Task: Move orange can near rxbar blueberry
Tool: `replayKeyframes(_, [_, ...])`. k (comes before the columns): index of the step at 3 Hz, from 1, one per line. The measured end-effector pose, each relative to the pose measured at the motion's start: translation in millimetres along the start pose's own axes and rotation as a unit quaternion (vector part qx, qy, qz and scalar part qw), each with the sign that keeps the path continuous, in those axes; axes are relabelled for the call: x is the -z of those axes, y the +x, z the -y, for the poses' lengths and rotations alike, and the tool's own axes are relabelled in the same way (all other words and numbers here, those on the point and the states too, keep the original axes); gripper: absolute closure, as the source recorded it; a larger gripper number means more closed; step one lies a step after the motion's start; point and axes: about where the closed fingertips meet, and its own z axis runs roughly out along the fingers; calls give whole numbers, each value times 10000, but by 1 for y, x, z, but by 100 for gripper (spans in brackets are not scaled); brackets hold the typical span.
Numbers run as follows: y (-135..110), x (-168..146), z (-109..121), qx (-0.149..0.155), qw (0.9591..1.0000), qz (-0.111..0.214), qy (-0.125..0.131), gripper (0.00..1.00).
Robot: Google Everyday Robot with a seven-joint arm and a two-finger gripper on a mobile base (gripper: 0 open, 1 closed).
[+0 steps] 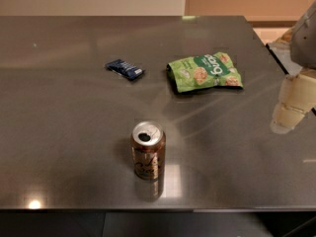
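The slim copper-orange aluminium drink can, with a silver top and dark script on its side, stands upright on the dark grey polished tabletop, close to the table's near edge and about midway across it. Its pull-tab opening shows as a dark hole in the lid.

Farther back and a little to the left, well apart from the can, the small flat dark blue wrapped bar lies flat at an angle, its whitish end pointing right. To the right of the bar, with a gap between them, lies a crumpled green snack bag.

The robot's pale cream gripper hangs at the right edge of the view, over the table's right side and well away from the can. It has hold of none of these things; how far it is spread I cannot tell.
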Motion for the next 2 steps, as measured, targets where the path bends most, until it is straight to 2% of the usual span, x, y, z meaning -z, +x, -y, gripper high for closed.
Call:
replayKeyframes(1, [0, 0, 0, 0, 10000, 0, 1, 0])
replayKeyframes(2, [-7, 0, 0, 132, 9999, 104, 11, 0])
